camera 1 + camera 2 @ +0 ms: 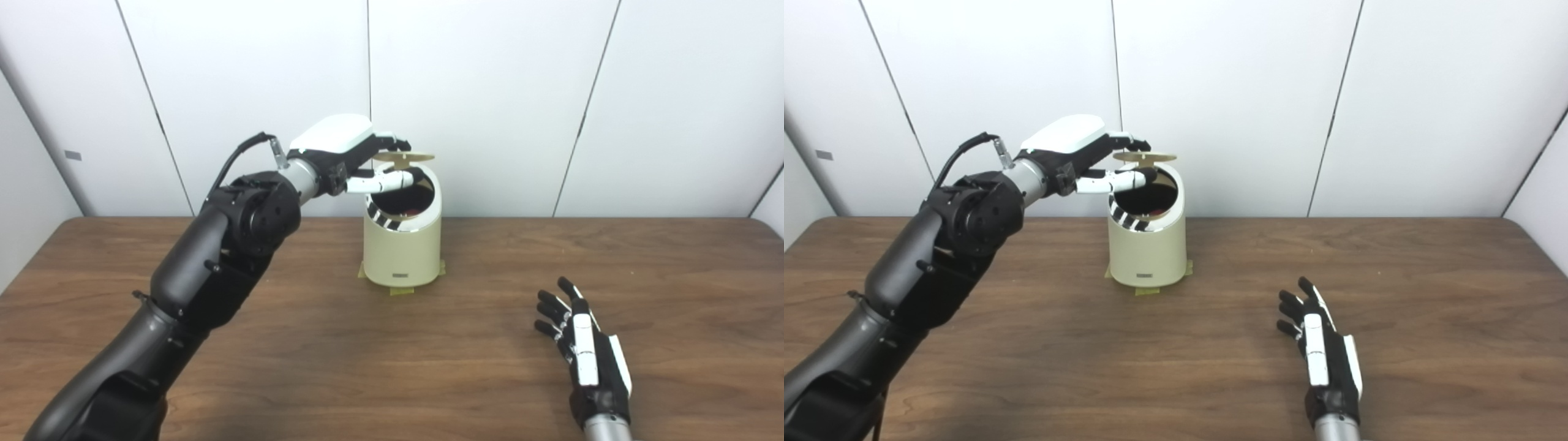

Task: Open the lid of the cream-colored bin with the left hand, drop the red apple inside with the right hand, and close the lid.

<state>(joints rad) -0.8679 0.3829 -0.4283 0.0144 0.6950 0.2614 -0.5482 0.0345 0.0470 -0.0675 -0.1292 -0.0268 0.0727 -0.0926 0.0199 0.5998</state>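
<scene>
The cream-colored bin (401, 245) stands at the back middle of the table. Its lid (409, 157) is swung up, almost level above the open mouth. A bit of the red apple (413, 212) shows deep inside the bin. My left hand (349, 150) is at the bin's top left, with its fingers lying on the lid's near edge and its thumb (392, 180) below at the rim, not gripping the lid. My right hand (582, 349) is held open and empty above the table at the front right, fingers spread, well apart from the bin.
The wooden table (674, 275) runs to a white panelled wall just behind the bin. Strips of yellow tape (401, 291) show under the bin's base. My left arm (202, 275) crosses the left part of the table.
</scene>
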